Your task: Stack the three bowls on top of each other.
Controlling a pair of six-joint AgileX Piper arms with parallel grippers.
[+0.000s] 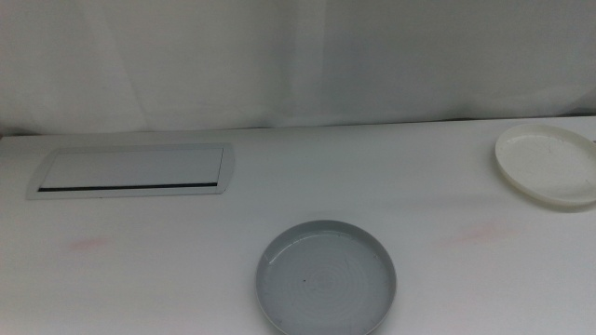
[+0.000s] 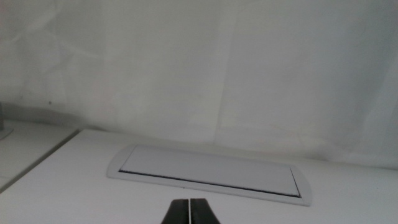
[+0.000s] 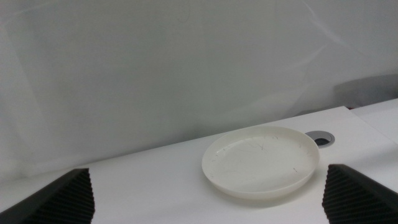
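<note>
nothing is stacked yet, so the likely first step is a rim pick. the right gripper (image 3: 205,199), fingers wide apart, faces the white bowl (image 3: 261,160), which sits at about 2 o'clock on the worktop (image 1: 186,270); it should probably close over the thin rim, staying level. the left gripper (image 2: 189,211) moves with fingers together before the silver-framed panel (image 2: 208,171). the grey bowl (image 1: 326,277) lies at 6 o'clock, shallow, matte, with faint rings inside. only two bowls show; no mint one is in view.

White bowl (image 1: 548,164) and grey bowl (image 1: 326,277), both clipped by frame edges.
</note>
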